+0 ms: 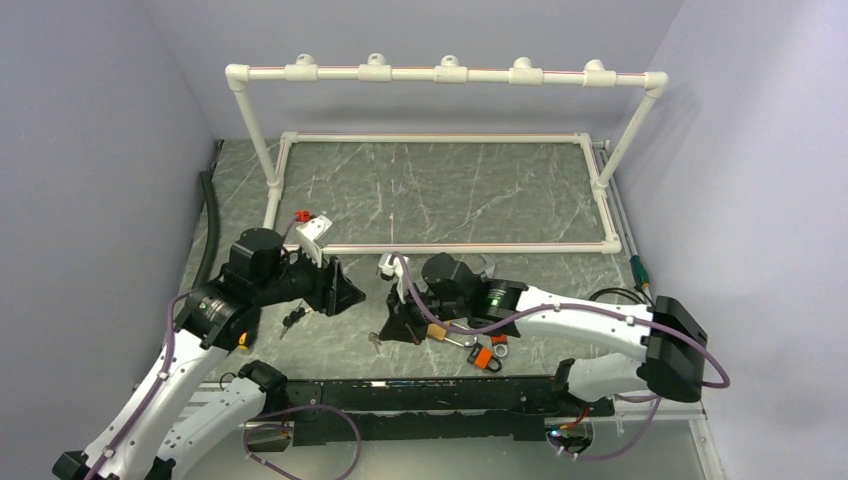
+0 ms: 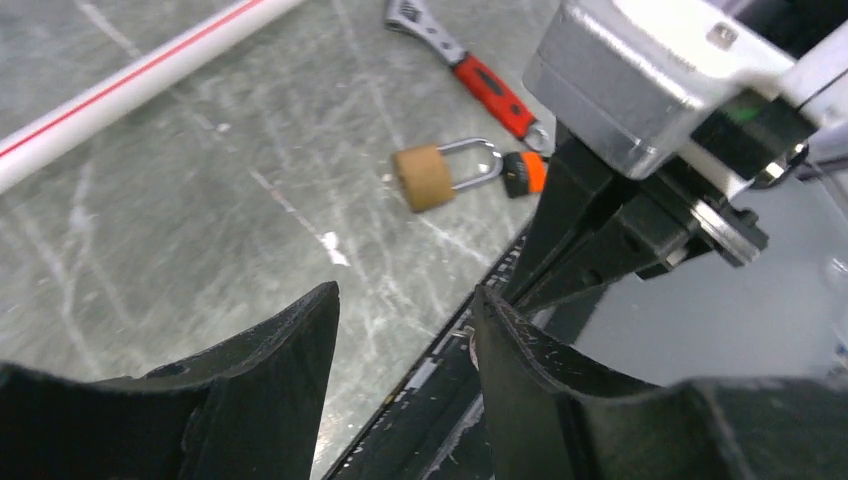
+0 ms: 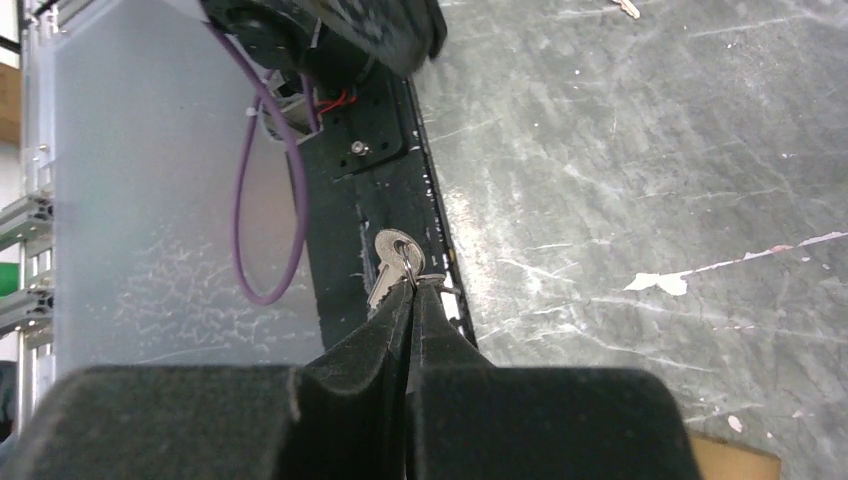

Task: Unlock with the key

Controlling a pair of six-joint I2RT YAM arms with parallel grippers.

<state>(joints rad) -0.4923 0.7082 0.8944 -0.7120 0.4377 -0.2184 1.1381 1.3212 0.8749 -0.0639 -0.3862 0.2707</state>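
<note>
Pinching the key (image 3: 392, 258), the right gripper (image 3: 411, 285) has its jaws nearly meeting; the left gripper (image 2: 405, 305), jaws spread, sits left of the padlock (image 2: 425, 178).

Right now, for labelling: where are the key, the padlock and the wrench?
key (image 3: 391, 250): right wrist view, round head.
padlock (image 2: 424, 177): left wrist view, brass body.
wrench (image 2: 491, 91): left wrist view, red handle.

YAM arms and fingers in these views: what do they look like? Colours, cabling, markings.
Both arms have white links and black joint housings, with a purple cable running along each. The left arm shows a yellow spot near one joint. The right arm has a green ring by the wrist. The fingers are matte black tapering wedges. No readable markings.
</note>
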